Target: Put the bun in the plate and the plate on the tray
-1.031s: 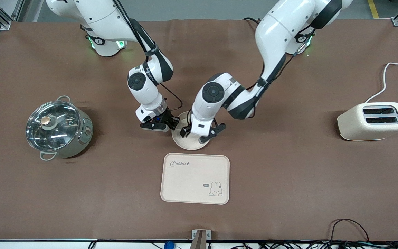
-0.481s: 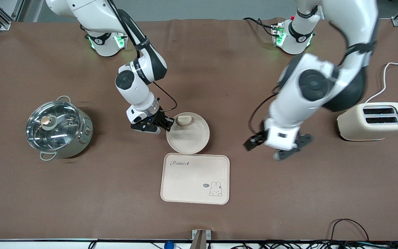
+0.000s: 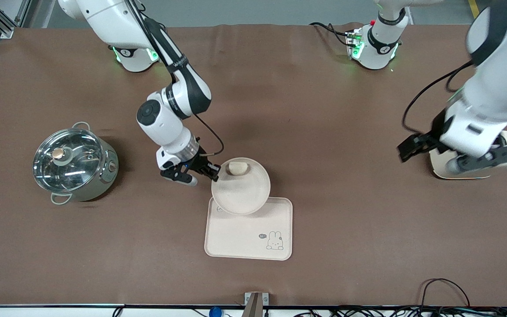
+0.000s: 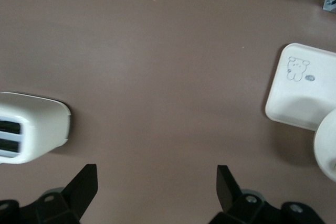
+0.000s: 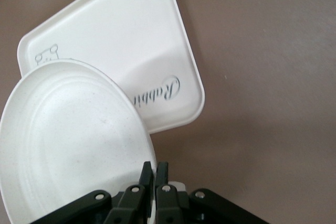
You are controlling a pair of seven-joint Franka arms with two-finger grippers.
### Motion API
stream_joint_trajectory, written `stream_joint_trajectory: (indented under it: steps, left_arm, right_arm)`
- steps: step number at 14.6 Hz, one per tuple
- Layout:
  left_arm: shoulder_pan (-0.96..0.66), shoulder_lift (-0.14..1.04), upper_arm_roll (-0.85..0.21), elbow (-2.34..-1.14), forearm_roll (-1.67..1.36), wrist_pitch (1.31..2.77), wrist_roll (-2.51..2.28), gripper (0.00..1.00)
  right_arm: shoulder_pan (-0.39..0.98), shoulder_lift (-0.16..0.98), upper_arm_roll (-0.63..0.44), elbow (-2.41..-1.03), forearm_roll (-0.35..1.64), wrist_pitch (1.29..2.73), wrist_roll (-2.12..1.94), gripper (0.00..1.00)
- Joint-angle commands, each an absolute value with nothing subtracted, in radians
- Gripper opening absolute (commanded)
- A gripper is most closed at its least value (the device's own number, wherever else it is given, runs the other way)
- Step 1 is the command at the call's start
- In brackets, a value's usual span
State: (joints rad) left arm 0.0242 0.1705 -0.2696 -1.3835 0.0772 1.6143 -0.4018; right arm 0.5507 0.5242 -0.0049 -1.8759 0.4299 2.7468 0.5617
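My right gripper (image 3: pixel 214 173) is shut on the rim of the round cream plate (image 3: pixel 242 191) and holds it partly over the edge of the tray (image 3: pixel 249 235) that lies farther from the front camera. The small cream bun (image 3: pixel 237 167) lies in the plate near its rim. In the right wrist view my fingers (image 5: pixel 148 174) pinch the plate's rim (image 5: pixel 73 135) just past the tray's edge; the bun is hidden there. My left gripper (image 3: pixel 451 154) is open and empty, up over the bare table between the toaster and the tray; it shows open in the left wrist view (image 4: pixel 156 182).
A cream toaster (image 3: pixel 439 164) with a white cord stands at the left arm's end, also in the left wrist view (image 4: pixel 31 127). A steel pot with a glass lid (image 3: pixel 75 163) stands at the right arm's end. Cables run along the table's front edge.
The left gripper left the plate and swung away to above the bare table beside the toaster. The right gripper carried the plate with the bun toward the front camera, now overlapping the tray.
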Motion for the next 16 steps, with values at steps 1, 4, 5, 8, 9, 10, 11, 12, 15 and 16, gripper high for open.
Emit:
stream_joint_trajectory:
  steps: [1,4,5,8,9,10,11,12,15,16]
  left_arm:
    - [0.08,0.036,-0.275,-1.437,0.078,1.542,-0.249,1.0]
    - [0.095,-0.153,-0.253,-1.622,0.023,1.506,-0.164,1.0]
    - [0.091,-0.207,-0.233,-1.684,0.0,1.508,-0.164,1.0]
    - [0.077,-0.274,-0.23,-1.762,-0.018,1.494,-0.163,1.0]
    - [0.058,-0.284,-0.23,-1.769,-0.021,1.493,-0.163,1.0]
    - [0.049,-0.285,-0.229,-1.766,-0.021,1.49,-0.163,1.0]
    - [0.043,-0.284,-0.224,-1.76,-0.021,1.479,-0.163,1.0]
    - [0.029,-0.281,-0.206,-1.756,-0.018,1.476,-0.161,1.0]
    - [-0.011,-0.244,-0.131,-1.714,-0.015,1.439,-0.143,1.0]
    - [-0.012,-0.232,-0.13,-1.698,-0.015,1.436,-0.138,1.0]
  right_arm:
    - [0.519,0.685,0.002,-1.668,0.451,2.741,0.568,0.0]
    - [0.493,0.802,0.002,-1.531,0.449,2.738,0.566,0.0]
    - [0.488,0.834,0.002,-1.498,0.446,2.74,0.565,0.0]
    - [0.486,0.891,0.0,-1.447,0.439,2.746,0.557,0.0]
    - [0.488,0.903,0.0,-1.434,0.439,2.747,0.56,0.0]
    - [0.491,0.905,0.0,-1.428,0.44,2.747,0.563,0.0]
    - [0.494,0.911,0.0,-1.427,0.44,2.747,0.564,0.0]
    - [0.495,0.917,0.0,-1.421,0.44,2.749,0.566,0.0]
    - [0.494,0.927,0.0,-1.416,0.449,2.752,0.572,0.26]
    - [0.489,0.927,0.002,-1.416,0.451,2.75,0.572,0.52]
